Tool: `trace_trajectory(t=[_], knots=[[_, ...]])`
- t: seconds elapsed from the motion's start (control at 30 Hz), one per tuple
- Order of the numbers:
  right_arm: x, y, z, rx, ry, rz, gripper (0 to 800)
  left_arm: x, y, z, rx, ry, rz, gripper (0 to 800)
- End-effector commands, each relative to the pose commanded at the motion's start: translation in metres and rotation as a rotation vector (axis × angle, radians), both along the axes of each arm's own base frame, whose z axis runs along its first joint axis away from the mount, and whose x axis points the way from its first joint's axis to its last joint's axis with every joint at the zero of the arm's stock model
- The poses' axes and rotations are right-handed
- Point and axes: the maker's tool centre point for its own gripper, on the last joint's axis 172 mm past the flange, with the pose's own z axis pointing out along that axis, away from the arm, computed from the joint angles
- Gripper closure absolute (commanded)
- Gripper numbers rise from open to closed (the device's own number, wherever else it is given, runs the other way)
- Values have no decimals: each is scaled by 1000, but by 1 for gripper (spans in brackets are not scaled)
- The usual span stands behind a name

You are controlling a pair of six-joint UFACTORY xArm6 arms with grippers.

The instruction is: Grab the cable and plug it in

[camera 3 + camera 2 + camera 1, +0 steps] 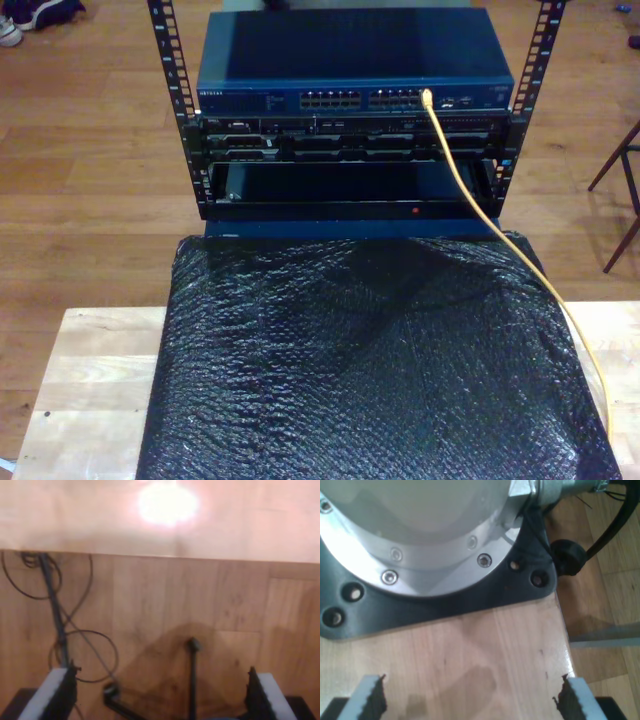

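The orange-yellow cable (481,207) shows in the exterior view. Its upper end sits at a port on the front of the blue network switch (350,60). From there it runs down toward the exterior view's right, over the black bubbled sheet (370,360). My first gripper (472,700) is open above bare wooden tabletop, with nothing between its serrated fingers (370,700). Just beyond it is a black base plate (440,605) carrying a silver arm base. My second gripper (160,695) is open and empty, looking past a pale table edge (150,550) at the wooden floor.
The switch sits in a black open rack (352,150) with other units under it. The wooden table (85,380) sticks out beside the sheet. Thin black wires (60,625) and a black stand (192,675) lie on the floor. Chair legs (622,195) stand at the exterior view's right.
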Motion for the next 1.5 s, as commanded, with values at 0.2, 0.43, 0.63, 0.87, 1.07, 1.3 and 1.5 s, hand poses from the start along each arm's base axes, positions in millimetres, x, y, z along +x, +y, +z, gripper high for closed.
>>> trace_trajectory(t=[0.2,0.43,0.63,0.87,1.07,1.3,1.5], knots=[[-49,4,-13,23,32,25,2,0,0,0,0,0,0,0],[-90,9,-30,30,55,21,2,0,0,0,0,0,0,0],[-116,21,-50,65,91,63,2,0,0,0,1,0,0,0],[-134,47,-81,140,93,80,2,0,0,0,1,0,0,0],[-138,57,-101,137,93,90,2,0,0,0,0,0,0,0],[-145,69,-121,154,89,90,2,0,0,0,0,0,0,0],[-161,80,-141,163,63,83,2,0,0,0,0,0,0,0]])
